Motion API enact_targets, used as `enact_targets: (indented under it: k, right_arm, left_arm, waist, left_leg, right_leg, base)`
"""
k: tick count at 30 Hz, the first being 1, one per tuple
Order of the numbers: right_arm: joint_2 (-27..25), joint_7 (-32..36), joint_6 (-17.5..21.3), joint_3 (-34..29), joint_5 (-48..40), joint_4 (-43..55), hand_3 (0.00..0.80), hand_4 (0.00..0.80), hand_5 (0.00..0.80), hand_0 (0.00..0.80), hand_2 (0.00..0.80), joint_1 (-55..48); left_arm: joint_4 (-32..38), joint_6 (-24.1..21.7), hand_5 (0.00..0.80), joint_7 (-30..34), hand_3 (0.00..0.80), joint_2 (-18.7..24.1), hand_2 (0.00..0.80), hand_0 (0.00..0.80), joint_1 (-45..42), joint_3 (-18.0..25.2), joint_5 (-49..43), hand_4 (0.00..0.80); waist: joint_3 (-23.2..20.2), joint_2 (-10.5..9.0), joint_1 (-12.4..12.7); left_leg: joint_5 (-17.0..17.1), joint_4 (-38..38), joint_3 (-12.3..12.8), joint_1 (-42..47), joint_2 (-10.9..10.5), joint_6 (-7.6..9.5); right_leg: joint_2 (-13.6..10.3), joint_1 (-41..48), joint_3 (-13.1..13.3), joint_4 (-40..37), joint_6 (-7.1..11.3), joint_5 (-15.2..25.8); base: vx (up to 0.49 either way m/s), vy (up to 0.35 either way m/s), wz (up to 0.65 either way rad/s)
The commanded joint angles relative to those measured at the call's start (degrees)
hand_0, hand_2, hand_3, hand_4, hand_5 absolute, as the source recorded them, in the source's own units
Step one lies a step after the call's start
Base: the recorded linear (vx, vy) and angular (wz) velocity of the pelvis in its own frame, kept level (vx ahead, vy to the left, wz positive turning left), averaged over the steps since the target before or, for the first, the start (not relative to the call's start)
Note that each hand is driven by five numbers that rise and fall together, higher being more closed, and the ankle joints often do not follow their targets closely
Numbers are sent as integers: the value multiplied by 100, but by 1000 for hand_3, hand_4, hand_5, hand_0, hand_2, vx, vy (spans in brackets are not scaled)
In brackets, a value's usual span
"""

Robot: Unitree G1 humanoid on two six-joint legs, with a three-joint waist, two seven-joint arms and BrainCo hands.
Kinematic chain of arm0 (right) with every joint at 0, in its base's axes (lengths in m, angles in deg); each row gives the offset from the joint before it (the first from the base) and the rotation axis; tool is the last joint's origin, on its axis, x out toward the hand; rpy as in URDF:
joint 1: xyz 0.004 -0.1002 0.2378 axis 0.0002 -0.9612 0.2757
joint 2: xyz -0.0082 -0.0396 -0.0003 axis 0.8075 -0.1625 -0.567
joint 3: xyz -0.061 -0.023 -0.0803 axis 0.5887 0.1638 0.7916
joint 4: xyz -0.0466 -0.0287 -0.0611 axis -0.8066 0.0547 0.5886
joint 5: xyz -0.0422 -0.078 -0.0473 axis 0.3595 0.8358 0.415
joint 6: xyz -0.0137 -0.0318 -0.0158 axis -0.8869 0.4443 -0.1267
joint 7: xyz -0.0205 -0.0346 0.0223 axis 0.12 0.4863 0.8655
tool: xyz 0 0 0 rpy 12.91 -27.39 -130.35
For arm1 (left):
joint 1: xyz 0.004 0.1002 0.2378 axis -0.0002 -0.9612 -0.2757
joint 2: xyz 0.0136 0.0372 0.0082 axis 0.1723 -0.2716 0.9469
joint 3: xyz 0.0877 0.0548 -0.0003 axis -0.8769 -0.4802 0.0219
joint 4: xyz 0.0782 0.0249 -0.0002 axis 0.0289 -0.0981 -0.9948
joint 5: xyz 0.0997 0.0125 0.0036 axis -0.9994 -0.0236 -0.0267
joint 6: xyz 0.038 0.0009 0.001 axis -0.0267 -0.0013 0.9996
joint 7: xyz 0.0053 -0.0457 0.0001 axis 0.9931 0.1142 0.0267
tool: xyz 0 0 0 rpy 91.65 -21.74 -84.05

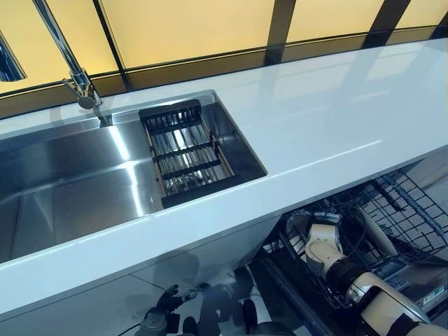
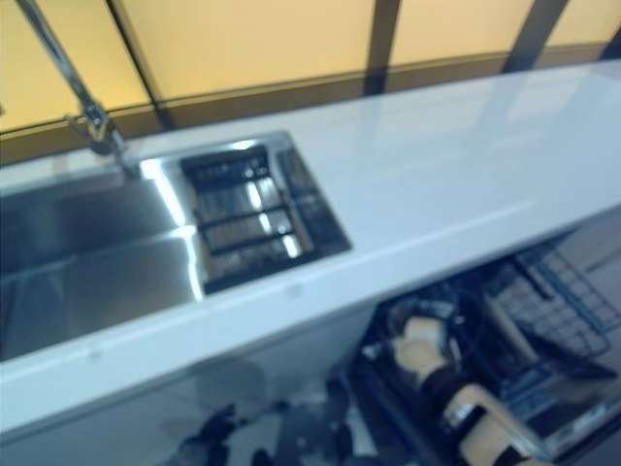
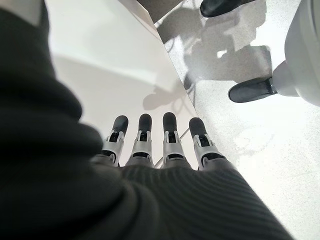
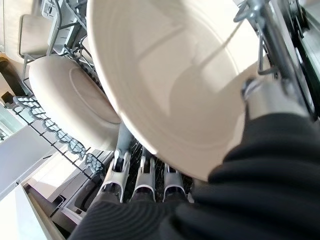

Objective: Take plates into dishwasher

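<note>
My right hand [image 1: 319, 246] reaches down into the open dishwasher rack [image 1: 414, 210] below the counter. In the right wrist view a large cream plate [image 4: 175, 75] fills the frame, with my thumb and fingers [image 4: 142, 182] opening to let it go. A second cream plate [image 4: 70, 107] stands in the wire rack just behind it; from the head it shows as a beige curve [image 1: 374, 234]. My left hand [image 1: 168, 302] hangs low by the white cabinet front, its fingers [image 3: 144, 140] straight and holding nothing.
A white counter [image 1: 329, 119] runs across the view above the dishwasher. A steel sink [image 1: 70, 189] at the left holds a black drying rack [image 1: 183, 150], with a tap [image 1: 80, 87] behind it. A white cabinet panel [image 3: 110, 65] meets grey floor [image 3: 250, 135] by my left hand.
</note>
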Motion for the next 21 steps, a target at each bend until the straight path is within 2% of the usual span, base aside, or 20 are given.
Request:
enact_targets:
  k: [1,7,9,12,15,21]
  right_arm:
    - [-519,-85,179,-211,186,413,0,0,0,0,0,76]
    - [-1207,150,700,-1031,276,1454,0,0,0,0,0,-366]
    - [-1655,225,1100,-1587,192,1996,0,0,0,0,0,-656]
    - [-2022,336,1379,-2075,85,2455,0,0,0,0,0,-880]
    - [-2635,614,1838,-2914,-111,3110,0,0,0,0,0,-1257]
    - [-3341,674,2077,-3717,-613,3400,0,0,0,0,0,-1562]
  left_arm:
    - [-183,-129,0,-58,0,99,0,0,246,26,-155,0]
    - [-194,-194,0,-80,0,180,0,0,128,280,-104,0]
    - [-181,-208,0,-94,0,215,0,0,53,435,-93,0]
    - [-177,-213,0,-93,0,254,0,0,-10,530,-68,0]
    - [-216,-256,0,-93,0,325,0,0,-117,729,-7,0]
    - [-367,-327,0,-63,0,440,0,0,-154,906,103,0]
  waist:
    - [-27,-270,-60]
    - [-12,-333,-277]
    - [-21,-374,-410]
    - [-35,-400,-499]
    - [-82,-461,-711]
    - [-150,-527,-900]
  left_leg:
    - [-155,-11,-234,40,-1,226]
    - [-181,-11,-94,110,25,247]
    - [-197,-11,-3,156,46,256]
    - [-217,-11,69,203,55,261]
    - [-248,-11,213,277,82,261]
    - [-281,-11,393,356,113,252]
  right_leg:
    - [-420,-204,148,-6,535,219]
    - [-355,-210,310,-6,541,247]
    - [-313,-205,407,-6,550,259]
    - [-275,-192,494,-6,550,265]
    - [-208,-180,640,-6,560,277]
    - [-141,-177,786,-6,561,289]
  base:
    - [0,0,0]
    - [11,7,-7]
    - [29,7,-9]
    - [35,9,-15]
    - [39,6,-16]
    - [14,6,-18]
